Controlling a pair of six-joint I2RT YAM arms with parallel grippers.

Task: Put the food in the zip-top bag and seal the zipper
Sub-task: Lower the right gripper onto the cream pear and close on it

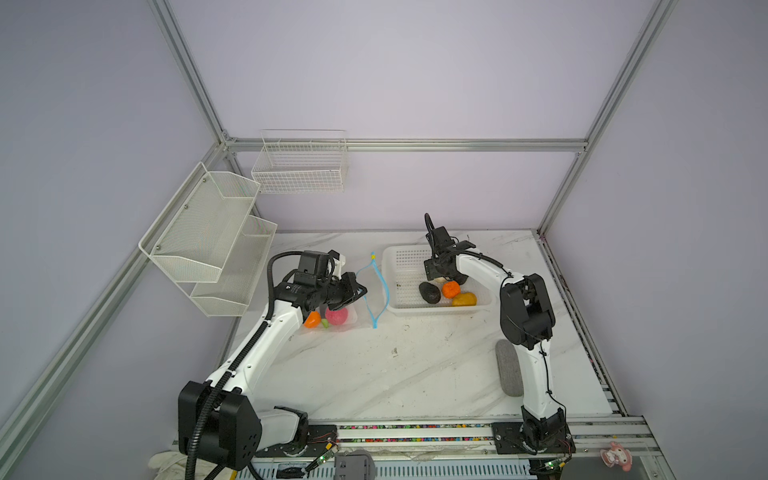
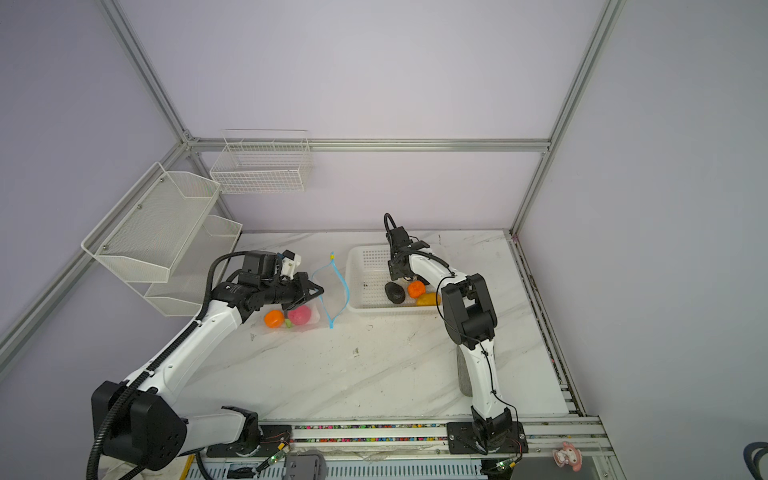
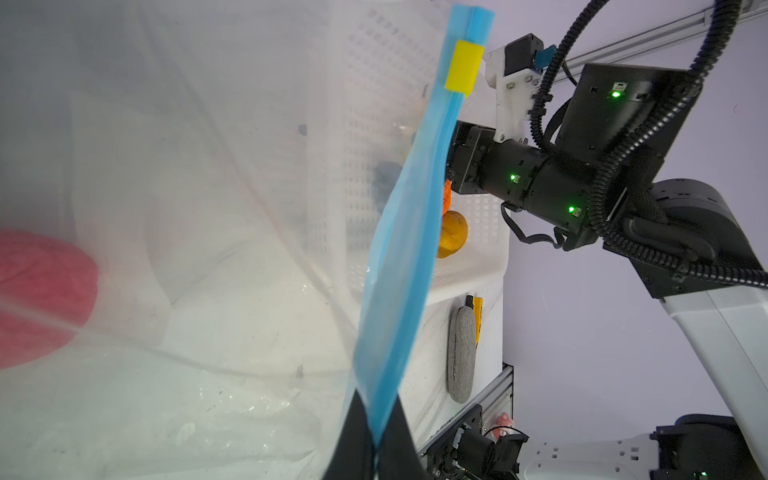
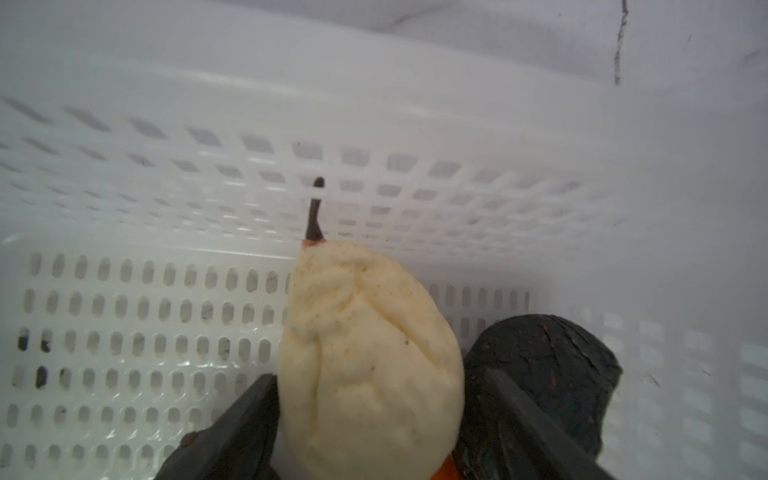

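Observation:
The clear zip-top bag [image 1: 347,309] lies at the table's left and holds an orange fruit [image 1: 312,319], a pink ball [image 1: 336,316] and a small green piece [image 1: 325,323]. Its blue zipper [image 1: 384,291] [image 2: 344,291] bows open, with the yellow piece [image 3: 463,68] at the far end. My left gripper [image 1: 363,291] [image 3: 377,411] is shut on the zipper strip. In the white basket [image 1: 390,253] lie a black lump [image 1: 429,292], an orange [image 1: 451,289] and a yellow-brown oval [image 1: 464,299]. My right gripper [image 1: 444,275] [image 4: 374,415] stands open in the basket, with the cream pear [image 4: 370,361] between its fingers.
A grey oblong pad [image 1: 508,368] lies by the right arm, with yellow-handled pliers [image 3: 478,320] beside it. White mesh shelves [image 1: 208,232] and a wire basket [image 1: 299,166] hang on the walls at back left. A second black lump [image 4: 548,365] sits right beside the pear.

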